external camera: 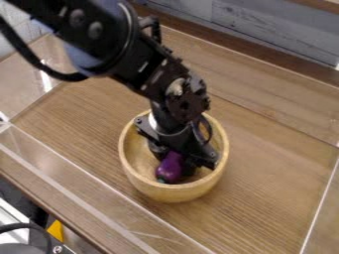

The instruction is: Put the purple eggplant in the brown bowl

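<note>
purple eggplant: glossy; inside round wooden brown bowl | tool: closed on the eggplant

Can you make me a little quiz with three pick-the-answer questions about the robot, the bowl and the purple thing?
1. Where is the small glossy purple eggplant?
A. On the wooden table beside the bowl
B. Inside the round light-brown wooden bowl
C. Up in the air above the table

2. What colour is the robot arm?
A. Black
B. White
C. Orange

3. How are the robot's fingers standing?
A. Spread wide, far above the bowl
B. Shut, down inside the bowl, around the eggplant
C. Shut on the bowl's rim

Answers:
1. B, the purple shape lies on the bowl's floor inside the rim.
2. A, the whole arm looks dark black against the wooden table.
3. B, the fingers reach below the rim, closed around the eggplant.
</note>
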Tool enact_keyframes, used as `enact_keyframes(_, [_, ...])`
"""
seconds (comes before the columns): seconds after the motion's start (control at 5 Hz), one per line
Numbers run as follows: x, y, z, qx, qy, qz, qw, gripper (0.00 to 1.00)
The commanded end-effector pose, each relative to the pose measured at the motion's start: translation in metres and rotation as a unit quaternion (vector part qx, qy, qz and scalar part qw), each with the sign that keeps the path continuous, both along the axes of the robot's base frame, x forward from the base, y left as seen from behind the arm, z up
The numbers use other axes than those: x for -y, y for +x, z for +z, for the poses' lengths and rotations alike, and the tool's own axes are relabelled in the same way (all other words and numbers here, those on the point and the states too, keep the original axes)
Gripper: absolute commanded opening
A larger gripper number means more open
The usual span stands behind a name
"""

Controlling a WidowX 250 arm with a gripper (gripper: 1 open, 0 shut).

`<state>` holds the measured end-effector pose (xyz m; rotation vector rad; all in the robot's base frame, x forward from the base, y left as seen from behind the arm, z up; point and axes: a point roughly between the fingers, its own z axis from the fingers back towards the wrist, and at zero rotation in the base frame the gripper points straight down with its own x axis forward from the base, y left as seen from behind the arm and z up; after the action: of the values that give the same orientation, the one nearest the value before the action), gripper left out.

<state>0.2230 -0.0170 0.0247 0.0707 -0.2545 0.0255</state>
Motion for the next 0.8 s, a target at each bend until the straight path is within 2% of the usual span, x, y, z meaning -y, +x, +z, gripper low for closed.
enact_keyframes(0.0, [-0.011, 0.002, 0.008, -0.001, 0.004, 0.015, 0.9999, 0.00])
enact_keyframes(0.2, [-0.024, 0.004, 0.015, -0.002, 0.007, 0.037, 0.9993, 0.00])
enact_keyframes(0.6, [-0.016, 0.002, 0.022, -0.004, 0.013, 0.023, 0.9996, 0.00])
